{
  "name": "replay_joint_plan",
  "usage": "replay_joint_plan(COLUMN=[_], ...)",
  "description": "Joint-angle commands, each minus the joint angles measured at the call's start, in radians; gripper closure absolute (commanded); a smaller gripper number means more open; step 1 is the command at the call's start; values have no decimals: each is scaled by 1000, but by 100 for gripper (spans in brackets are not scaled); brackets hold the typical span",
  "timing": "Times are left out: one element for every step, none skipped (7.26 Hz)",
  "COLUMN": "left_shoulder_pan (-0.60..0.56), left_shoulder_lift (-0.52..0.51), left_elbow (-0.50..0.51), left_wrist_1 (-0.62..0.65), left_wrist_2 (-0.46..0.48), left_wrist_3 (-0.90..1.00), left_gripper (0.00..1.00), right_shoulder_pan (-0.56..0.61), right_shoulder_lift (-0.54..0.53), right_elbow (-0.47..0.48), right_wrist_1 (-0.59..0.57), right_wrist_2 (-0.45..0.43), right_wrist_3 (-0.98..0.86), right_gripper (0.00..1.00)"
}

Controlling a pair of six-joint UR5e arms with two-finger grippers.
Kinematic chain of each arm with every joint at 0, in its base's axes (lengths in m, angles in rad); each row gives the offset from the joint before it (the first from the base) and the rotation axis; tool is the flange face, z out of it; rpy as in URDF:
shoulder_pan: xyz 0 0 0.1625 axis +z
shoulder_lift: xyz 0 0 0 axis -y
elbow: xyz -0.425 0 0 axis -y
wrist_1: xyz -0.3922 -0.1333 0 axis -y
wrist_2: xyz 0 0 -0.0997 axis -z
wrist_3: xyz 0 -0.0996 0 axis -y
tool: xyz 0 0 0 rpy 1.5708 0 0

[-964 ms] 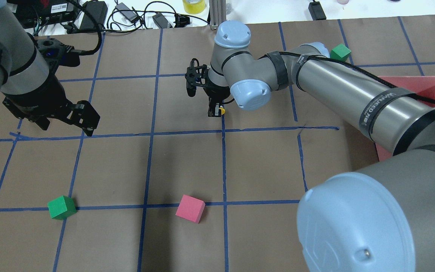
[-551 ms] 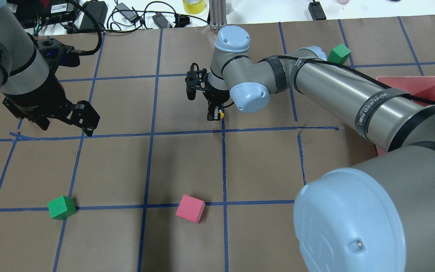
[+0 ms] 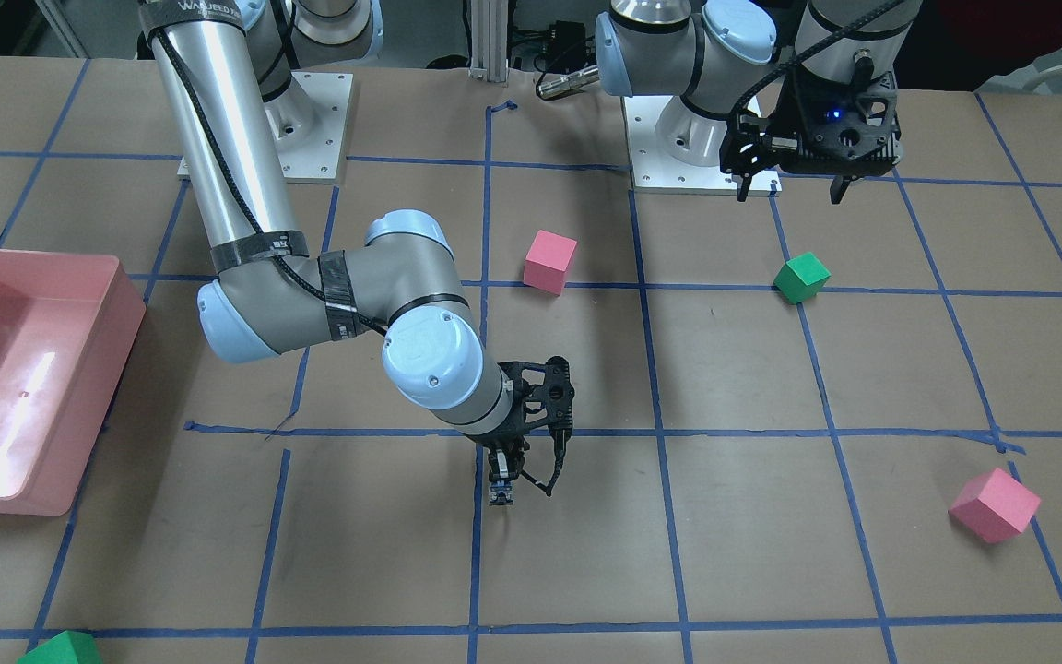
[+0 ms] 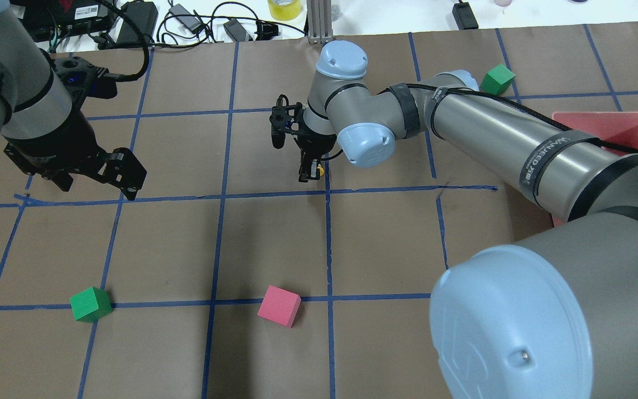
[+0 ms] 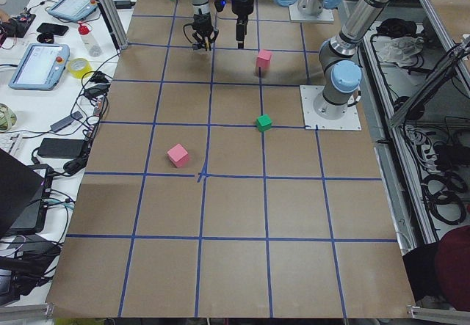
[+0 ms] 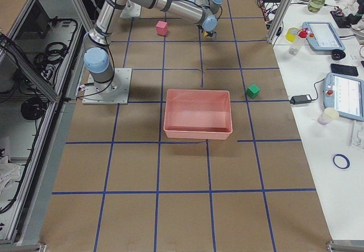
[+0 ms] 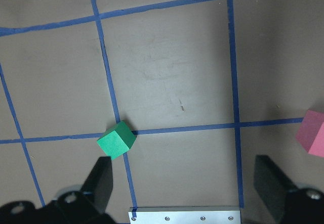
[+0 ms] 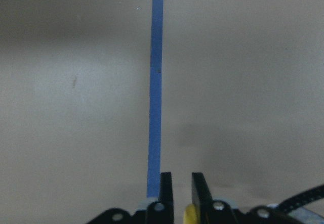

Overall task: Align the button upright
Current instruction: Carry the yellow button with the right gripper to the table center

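Near the table's middle, just beside a blue tape line (image 4: 327, 183), the button (image 4: 319, 164) is being let go by the right gripper (image 4: 309, 173). Its fingers (image 8: 198, 186) are drawn almost together, with only a thin slit left between them. The yellow cap is seen jutting sideways from the fingers, so the button is on its side rather than upright. Whether its base touches the table cannot be told. The left gripper (image 3: 791, 189) is held above the table, well apart, with its fingers (image 7: 101, 183) spread wide. A green cube (image 7: 117, 140) is seen below it, at a tape crossing.
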Motion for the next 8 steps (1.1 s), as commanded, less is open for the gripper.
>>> replay_joint_plan(left_shoulder_pan=[-1,-1,0,-1,-1,-1,-1,-3], left_shoulder_lift=[2,2,2,2,0,-11,-26,-41], left_elbow=[-2,-2,-3,-5,-3,6,12,30], left_wrist_1=[0,0,0,0,0,9,65,72], left_wrist_2=[0,0,0,0,-2,-2,0,5], left_wrist_3=[-1,-1,-1,-3,-3,2,-1,-1], left_gripper=[0,0,0,0,0,0,0,0], right_shoulder_pan=[0,0,0,0,0,0,-2,-2], right_shoulder_lift=[-1,-1,-5,-7,-7,-7,-7,-7], right_elbow=[1,1,2,8,20,36,37,36], right_wrist_1=[0,0,0,0,2,2,2,2], right_wrist_2=[3,3,4,4,6,21,26,21], right_wrist_3=[1,3,3,4,7,10,9,7], right_gripper=[12,3,0,0,0,0,14,53])
